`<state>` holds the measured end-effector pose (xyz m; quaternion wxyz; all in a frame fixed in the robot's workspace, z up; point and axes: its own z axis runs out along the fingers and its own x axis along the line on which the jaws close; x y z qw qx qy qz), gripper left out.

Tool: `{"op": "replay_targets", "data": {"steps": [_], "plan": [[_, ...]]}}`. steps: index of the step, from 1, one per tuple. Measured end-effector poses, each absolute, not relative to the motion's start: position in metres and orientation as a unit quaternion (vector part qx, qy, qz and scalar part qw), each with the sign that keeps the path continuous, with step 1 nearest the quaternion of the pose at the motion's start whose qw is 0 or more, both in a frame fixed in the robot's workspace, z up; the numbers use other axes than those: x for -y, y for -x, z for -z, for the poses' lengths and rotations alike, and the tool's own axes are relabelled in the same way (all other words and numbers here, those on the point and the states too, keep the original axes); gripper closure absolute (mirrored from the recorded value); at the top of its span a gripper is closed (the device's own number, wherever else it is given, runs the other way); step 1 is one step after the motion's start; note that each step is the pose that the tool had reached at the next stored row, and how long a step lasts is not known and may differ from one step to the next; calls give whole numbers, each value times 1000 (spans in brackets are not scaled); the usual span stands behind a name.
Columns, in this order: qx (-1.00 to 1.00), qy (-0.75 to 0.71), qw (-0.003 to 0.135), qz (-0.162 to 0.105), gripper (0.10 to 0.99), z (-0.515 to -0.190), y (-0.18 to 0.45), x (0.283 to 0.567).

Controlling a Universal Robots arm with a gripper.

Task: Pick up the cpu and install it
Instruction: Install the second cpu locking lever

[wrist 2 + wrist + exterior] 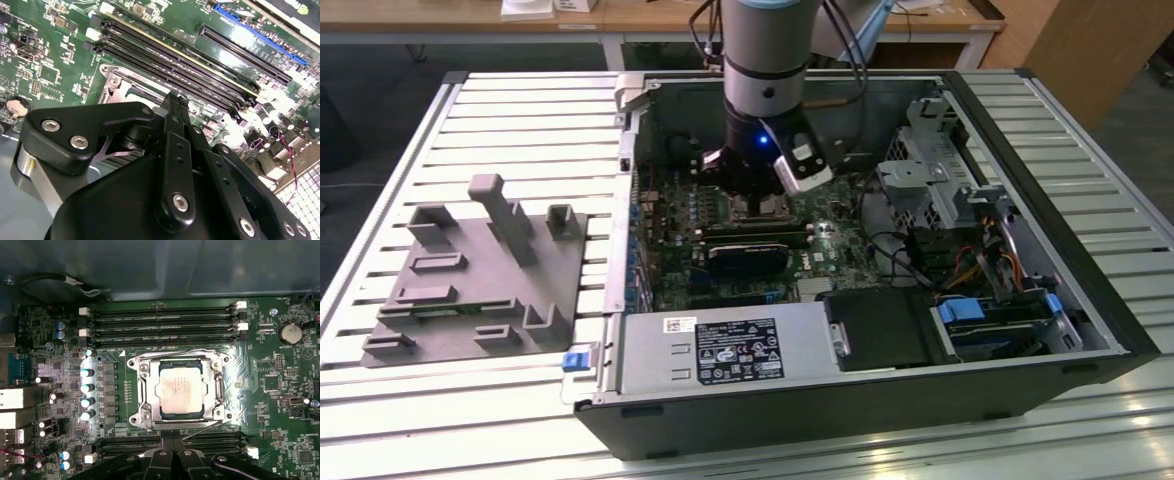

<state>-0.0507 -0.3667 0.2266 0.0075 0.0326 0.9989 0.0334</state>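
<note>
The arm is lowered into the open computer case point(1067, 300), with the pincer point(761, 205) held low over the motherboard point(280, 390). In the first wrist view the cpu point(180, 389) already lies flat inside the socket frame point(142, 390), seated square with its silver-grey top facing up, just ahead of the pincer linkage point(172, 460). The pincer is closed, and nothing can be seen held in it. The memory slots point(165, 320) run beyond the socket, on the far side from the pincer. The grey fixture point(474, 275) stands outside the case, well apart. Judgement: the placing step appears complete, and the work stands at the seating check. Any further motion here calls for a straight vertical path, without sideways drag across the chip.
</note>
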Motion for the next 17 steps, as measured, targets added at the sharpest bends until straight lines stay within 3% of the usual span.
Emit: {"op": "replay_targets", "data": {"steps": [17], "plan": [[-999, -33, 7, -34, 980, -218, 57, 375]]}}
